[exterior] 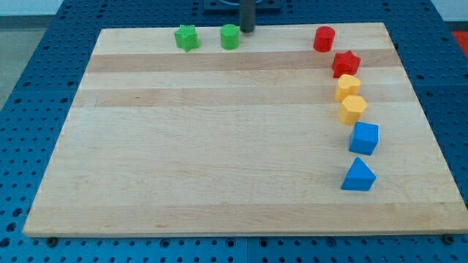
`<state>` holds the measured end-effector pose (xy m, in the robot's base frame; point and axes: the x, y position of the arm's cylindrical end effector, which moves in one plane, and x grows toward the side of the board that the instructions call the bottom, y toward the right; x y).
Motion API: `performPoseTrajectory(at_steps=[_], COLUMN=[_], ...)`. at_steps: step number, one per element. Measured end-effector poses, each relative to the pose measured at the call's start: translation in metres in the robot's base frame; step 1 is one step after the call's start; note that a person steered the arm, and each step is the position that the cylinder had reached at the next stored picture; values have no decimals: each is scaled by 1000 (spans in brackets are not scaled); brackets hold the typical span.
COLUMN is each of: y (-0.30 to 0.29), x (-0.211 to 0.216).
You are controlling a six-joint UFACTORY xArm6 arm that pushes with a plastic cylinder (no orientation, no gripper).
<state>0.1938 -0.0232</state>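
Bright, even overhead light; no harsh glare on wooden board (219,146); colours saturated; shadows short, soft, tucked close under blocks, faintly darker beneath blue cube (364,138) and blue wedge (358,176); focus slightly soft throughout, block edges fuzzy; rod near view's top blurred; board edges straight, no obvious distortion.

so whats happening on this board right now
A dark rod comes down at the view's top edge of the wooden board, my tip just right of the green cylinder and close to it; contact is unclear. A green star sits further left. Down the view's right side run a red cylinder, red star, two yellow blocks, a blue cube and a blue triangular block.
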Motion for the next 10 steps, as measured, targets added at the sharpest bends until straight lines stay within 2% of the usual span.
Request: performPoseTrajectory(at_steps=[1,2,3,4,5,6,7,8,9,10], y=[-63,-50,-1,82,95,140,130,176,203,182], x=[0,0,18,48,20,5,30,46,47,36])
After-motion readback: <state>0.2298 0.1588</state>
